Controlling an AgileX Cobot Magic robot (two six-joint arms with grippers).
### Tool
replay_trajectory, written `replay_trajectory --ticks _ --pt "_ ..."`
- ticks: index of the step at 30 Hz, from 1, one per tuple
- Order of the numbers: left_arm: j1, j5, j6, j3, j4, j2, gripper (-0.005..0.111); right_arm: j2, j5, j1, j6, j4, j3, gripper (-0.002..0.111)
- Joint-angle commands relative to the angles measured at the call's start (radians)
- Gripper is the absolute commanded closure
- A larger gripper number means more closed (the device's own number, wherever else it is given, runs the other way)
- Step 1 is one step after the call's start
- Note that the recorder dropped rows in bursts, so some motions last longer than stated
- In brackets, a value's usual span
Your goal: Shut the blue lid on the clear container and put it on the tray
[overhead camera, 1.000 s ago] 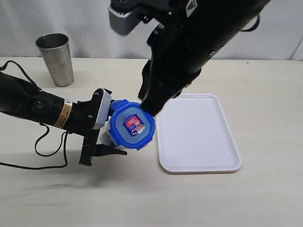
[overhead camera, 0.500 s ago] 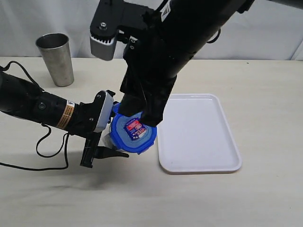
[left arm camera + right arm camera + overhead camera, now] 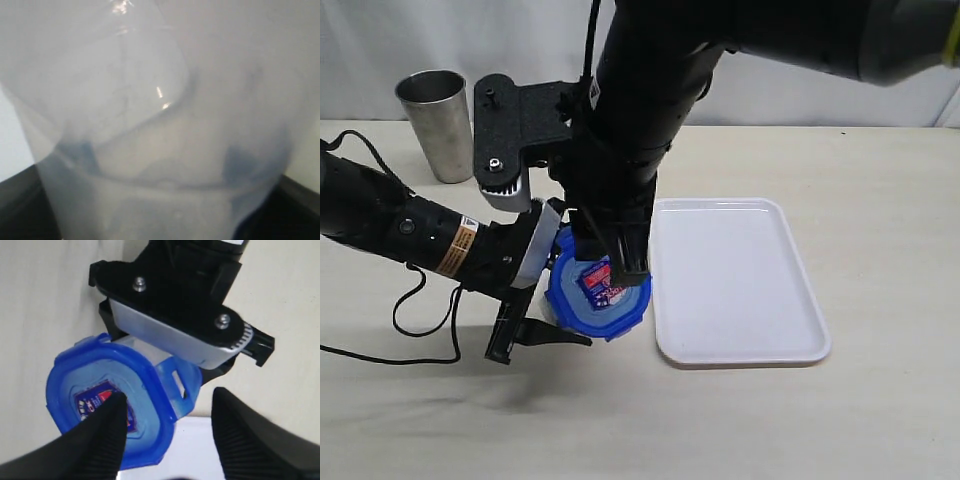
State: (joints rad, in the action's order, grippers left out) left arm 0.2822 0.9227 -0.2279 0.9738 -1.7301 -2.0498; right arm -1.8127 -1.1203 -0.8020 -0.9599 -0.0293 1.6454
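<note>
The blue lid (image 3: 588, 312) caps the clear container (image 3: 160, 150), long axis tilted, gripped by the left end effector (image 3: 542, 292) just beside the tray (image 3: 740, 290). The right end effector (image 3: 169, 400), half open, hangs directly above the lid.

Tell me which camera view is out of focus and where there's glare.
Left wrist view: container fills the frame, hazy and unfocused, with small glints. Right wrist view: lid fairly sharp, end effector fingers soft. Exterior view: sharp, soft shadows on table.

The pale worktop (image 3: 880, 180) is carrying a steel cup (image 3: 438, 125) far left, the white tray (image 3: 740, 280) right of centre, and a looped black cable (image 3: 395, 312).
</note>
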Motion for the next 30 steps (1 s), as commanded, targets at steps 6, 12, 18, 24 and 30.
replay_trajectory --ticks 6,12,18,24,30 --pt "0.003 -0.031 0.045 0.003 0.002 0.012 0.107 -0.099 -0.101 -0.003 -0.037 -0.013 0.083 0.059" --pt "0.003 -0.019 0.048 0.003 0.004 0.012 0.107 -0.131 -0.101 -0.003 -0.058 -0.034 0.083 0.059" --pt "0.0 0.037 0.048 0.003 0.025 0.012 0.107 -0.147 -0.101 -0.003 -0.046 -0.034 0.083 0.067" --pt "-0.035 0.229 0.048 0.003 0.048 0.012 0.107 -0.151 -0.101 -0.003 -0.019 -0.028 0.083 0.079" --pt "-0.089 0.298 0.048 0.003 0.074 0.012 0.107 -0.153 -0.101 -0.003 -0.019 -0.019 0.031 0.081"
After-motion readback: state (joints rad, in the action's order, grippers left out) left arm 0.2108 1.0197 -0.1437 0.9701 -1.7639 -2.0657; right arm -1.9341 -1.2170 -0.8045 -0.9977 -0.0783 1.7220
